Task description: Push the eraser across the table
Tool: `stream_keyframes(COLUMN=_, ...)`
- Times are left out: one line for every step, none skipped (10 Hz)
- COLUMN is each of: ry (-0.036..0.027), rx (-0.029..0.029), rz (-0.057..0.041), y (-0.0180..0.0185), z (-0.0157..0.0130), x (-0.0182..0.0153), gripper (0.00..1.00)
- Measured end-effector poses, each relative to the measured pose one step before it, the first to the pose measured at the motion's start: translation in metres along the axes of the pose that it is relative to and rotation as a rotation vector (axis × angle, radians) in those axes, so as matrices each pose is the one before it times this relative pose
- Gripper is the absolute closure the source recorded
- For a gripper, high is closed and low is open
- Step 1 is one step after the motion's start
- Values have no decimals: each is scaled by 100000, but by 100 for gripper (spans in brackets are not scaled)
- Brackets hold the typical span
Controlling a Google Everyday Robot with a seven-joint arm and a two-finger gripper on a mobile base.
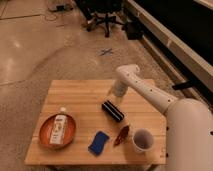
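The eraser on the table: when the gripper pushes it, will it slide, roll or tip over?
The eraser is a flat-lying blue block, so it will probably slide, not roll or tip. It looks rigid, so it should not bend. A push near one end may turn it. On the table, the red-brown item and cup lie to the right of it.

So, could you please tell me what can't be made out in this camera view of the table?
- Bottle in the red bowl: its label is too blurred to read.
- Cup: its contents cannot be made out.
- Table: the robot's body covers its near right corner.
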Motion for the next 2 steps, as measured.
stream_keyframes(ry=-26, rx=25, rz=-71, y=-45, z=10, x=-34, gripper=35)
stream_keyframes(ry=-9, rx=-31, rz=57, y=49, z=21, x=27, gripper=35)
